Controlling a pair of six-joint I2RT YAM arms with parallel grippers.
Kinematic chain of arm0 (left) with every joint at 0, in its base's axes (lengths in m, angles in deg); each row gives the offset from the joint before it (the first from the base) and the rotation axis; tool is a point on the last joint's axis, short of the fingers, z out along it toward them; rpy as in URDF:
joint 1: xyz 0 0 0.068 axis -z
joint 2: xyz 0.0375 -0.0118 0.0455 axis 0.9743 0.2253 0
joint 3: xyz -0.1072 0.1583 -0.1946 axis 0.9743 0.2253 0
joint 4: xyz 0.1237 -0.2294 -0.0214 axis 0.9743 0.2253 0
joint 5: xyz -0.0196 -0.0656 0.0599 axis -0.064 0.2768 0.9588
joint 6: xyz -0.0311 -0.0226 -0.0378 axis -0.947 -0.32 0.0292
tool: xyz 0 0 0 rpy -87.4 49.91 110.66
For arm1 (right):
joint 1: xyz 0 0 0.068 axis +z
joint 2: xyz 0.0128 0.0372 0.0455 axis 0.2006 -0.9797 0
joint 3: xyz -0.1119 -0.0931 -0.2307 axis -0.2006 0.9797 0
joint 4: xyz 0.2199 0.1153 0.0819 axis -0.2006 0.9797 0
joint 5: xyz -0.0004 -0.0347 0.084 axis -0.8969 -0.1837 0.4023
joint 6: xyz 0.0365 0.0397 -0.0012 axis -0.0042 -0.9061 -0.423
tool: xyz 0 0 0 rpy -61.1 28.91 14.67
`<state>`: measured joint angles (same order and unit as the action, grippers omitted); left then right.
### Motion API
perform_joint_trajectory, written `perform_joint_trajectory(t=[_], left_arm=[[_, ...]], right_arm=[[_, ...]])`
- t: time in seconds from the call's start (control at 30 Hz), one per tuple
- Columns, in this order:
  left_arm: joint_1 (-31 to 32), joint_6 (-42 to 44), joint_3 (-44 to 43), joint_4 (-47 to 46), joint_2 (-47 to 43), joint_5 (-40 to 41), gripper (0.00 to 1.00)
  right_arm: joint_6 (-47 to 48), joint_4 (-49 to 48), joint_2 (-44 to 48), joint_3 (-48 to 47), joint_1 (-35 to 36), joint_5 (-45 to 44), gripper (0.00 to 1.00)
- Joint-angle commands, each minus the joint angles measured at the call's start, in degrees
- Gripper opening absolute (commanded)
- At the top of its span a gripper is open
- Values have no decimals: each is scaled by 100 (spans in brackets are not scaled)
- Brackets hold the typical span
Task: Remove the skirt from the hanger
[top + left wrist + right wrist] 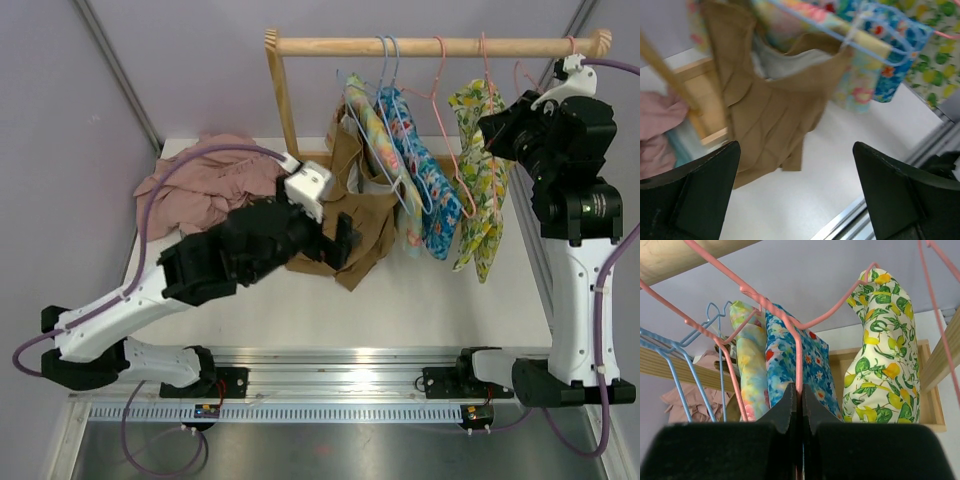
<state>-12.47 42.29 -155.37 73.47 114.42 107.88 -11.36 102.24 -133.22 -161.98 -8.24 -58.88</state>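
A brown skirt (370, 215) hangs by both ends of its waistband from a light-blue hanger (880, 35) on the wooden rod (440, 45); the rest of it hangs in the air over the table. It fills the upper left wrist view (770, 115). My left gripper (345, 240) is open and empty just in front of the skirt's lower edge, with nothing between its jaws (796, 146). My right gripper (497, 128) is up by the rod and shut on the wire of a pink hanger (799, 355), next to a lemon-print skirt (885, 350).
A pastel floral skirt (380, 140) and a blue floral skirt (430, 190) hang between the brown and lemon-print ones. A pile of pink clothes (205, 185) lies at the back left. The rack's wooden post (283, 95) and base frame stand behind the brown skirt.
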Motion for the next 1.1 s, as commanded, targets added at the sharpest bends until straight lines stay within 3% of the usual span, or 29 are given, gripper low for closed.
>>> perform_joint_trajectory(t=[0.0,0.1,0.33,0.73,1.07], left_arm=[[1043,469,-314,-843,548,-101,99],[1871,724,-428,-1353,1075,135,99],[2408,708,-929,-1459,2000,251,99],[2540,514,-279,-1741,1817,435,99],[2531,488,301,-1908,1579,646,99]], right_arm=[[1,-89,557,15,18,27,0],[-8,-80,742,173,18,10,0],[71,-184,734,295,18,-104,0],[-456,-2276,84,17,27,-192,0],[-518,-3086,-365,-91,27,-175,0]])
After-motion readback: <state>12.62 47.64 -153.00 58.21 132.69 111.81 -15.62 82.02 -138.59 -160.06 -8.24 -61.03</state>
